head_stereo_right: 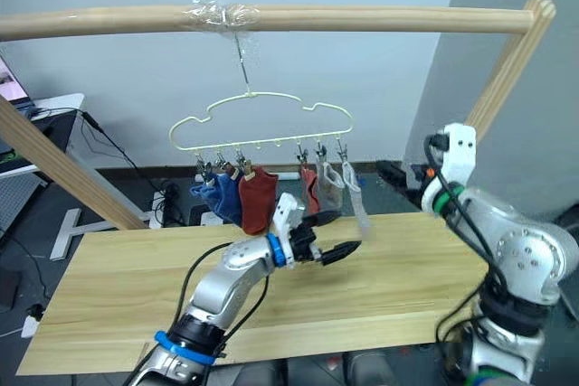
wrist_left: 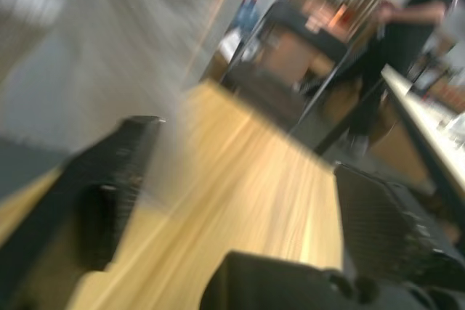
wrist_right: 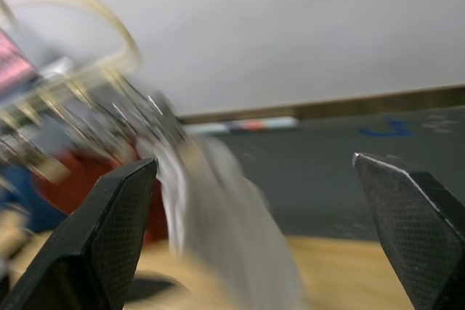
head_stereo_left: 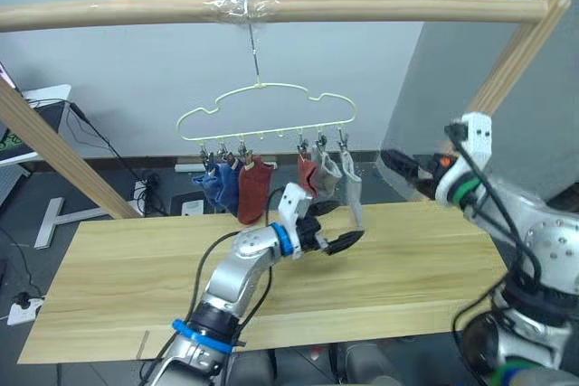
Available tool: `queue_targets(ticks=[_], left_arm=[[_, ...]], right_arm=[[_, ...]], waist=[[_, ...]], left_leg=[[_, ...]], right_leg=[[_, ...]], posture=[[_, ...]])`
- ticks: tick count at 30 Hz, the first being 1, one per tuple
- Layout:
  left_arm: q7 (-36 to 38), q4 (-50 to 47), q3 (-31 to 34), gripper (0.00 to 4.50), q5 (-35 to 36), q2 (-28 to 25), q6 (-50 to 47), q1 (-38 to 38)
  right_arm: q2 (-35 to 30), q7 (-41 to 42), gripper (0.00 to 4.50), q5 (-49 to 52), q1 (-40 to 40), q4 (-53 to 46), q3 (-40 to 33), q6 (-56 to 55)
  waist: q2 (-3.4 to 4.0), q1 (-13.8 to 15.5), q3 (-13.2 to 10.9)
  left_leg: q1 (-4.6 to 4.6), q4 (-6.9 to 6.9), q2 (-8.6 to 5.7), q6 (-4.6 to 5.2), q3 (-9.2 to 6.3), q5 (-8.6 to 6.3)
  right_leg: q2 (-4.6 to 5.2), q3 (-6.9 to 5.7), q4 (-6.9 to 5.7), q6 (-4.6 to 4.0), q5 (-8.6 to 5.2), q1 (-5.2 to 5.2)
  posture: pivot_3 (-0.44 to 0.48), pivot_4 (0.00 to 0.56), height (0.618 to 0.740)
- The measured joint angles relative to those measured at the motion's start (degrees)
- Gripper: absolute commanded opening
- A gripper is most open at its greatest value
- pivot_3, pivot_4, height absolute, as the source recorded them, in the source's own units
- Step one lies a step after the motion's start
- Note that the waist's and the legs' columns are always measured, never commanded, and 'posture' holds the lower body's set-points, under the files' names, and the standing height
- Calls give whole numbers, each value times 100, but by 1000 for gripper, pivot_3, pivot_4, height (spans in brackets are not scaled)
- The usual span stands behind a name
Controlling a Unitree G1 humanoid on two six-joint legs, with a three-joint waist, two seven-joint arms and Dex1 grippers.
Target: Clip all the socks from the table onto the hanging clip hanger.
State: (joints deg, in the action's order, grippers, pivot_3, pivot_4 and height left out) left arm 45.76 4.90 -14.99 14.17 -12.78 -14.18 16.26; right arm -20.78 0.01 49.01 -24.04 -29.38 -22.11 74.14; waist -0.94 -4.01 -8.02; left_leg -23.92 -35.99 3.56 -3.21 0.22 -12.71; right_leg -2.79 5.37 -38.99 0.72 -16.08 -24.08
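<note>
All six socks (head_stereo_left: 256,189) hang clipped on the clip hanger (head_stereo_left: 264,115); surface (head_stereo_left: 136,287) bare. Left gripper (head_stereo_left: 342,240) and right gripper (wrist_right: 254,237) both gape empty. Judged final step: withdraw both arms.

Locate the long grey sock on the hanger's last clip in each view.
Left eye: grey sock hangs right of centre, above the table.
Right eye: centre.
Left wrist: upper-left blur, likely it.
Right wrist: lower centre.
Shared landmark: clip hanger.

No text, label or number can be read anywhere.
</note>
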Motion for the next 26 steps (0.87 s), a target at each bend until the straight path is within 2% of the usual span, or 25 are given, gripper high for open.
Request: queue_targets(ticks=[3, 6, 10, 12, 14, 16, 21, 26], left_arm=[[92, -37, 311, 4492, 7, -559, 181, -289], [8, -55, 1124, 4492, 53, -1309, 211, -744], [-241, -281, 2067, 4492, 84, -2039, 200, -1235], [-253, -276, 2690, 4492, 85, -2592, 246, -1630], [-265, -197, 3099, 4492, 41, -2919, 313, -1827], [-217, -201, 3379, 4492, 87, -3135, 323, -1883], [133, -230, 3812, 4492, 563, -3240, 2, -2044], [219, -477, 3920, 4492, 836, -3259, -348, -1987]], right_arm=[[-739, 810, 4500, -632, 961, -269, 692, -1021], [-1487, 1643, 4500, -1382, 1967, -337, 1151, -2099], [-1606, 2305, 4500, -1697, 2562, -306, 1168, -3020], [-1743, 2527, 4500, -1866, 2838, -292, 1042, -3311], [-1817, 2601, 4500, -1967, 2960, -251, 884, -3442], [-1887, 2669, 4500, -2104, 2996, -194, 788, -3619], [-2129, 3014, 4500, -2211, 3193, -182, 498, -3901], [-2150, 3117, 4500, -2265, 3112, -173, 438, -3960]], waist=[[-1, -40, 3], [-5, -72, 7], [-28, -62, 26], [-59, -52, 46], [-68, -9, 52], [-68, 115, 53], [-89, 343, 70], [-104, 466, 98]], left_leg=[[4, 0, 3, 0, -3, 0], [4, 0, 8, 0, -3, 0], [7, -6, 6, -2, 5, 1], [9, -5, 8, -2, 5, 0], [11, -6, 6, -2, 8, 0], [15, -8, 1, -3, 19, 1], [15, -7, 3, -3, 26, 1], [15, -8, 4, -3, 21, 1]], right_leg=[[-1, 0, -2, 0, 0, 2], [-1, -3, -3, -3, -2, 0], [4, -2, -5, 2, 1, 3], [6, -4, -4, 2, 1, 3], [11, -4, -3, 1, 1, 4], [17, 1, -3, 4, 3, 5], [18, 0, -2, 3, 2, 3], [16, -2, -5, 1, 2, 4]], posture=[[14, 81, 740], [18, 75, 740], [75, 70, 740], [115, 72, 740], [136, 78, 740], [156, 74, 740], [171, 68, 740], [176, 58, 740]])
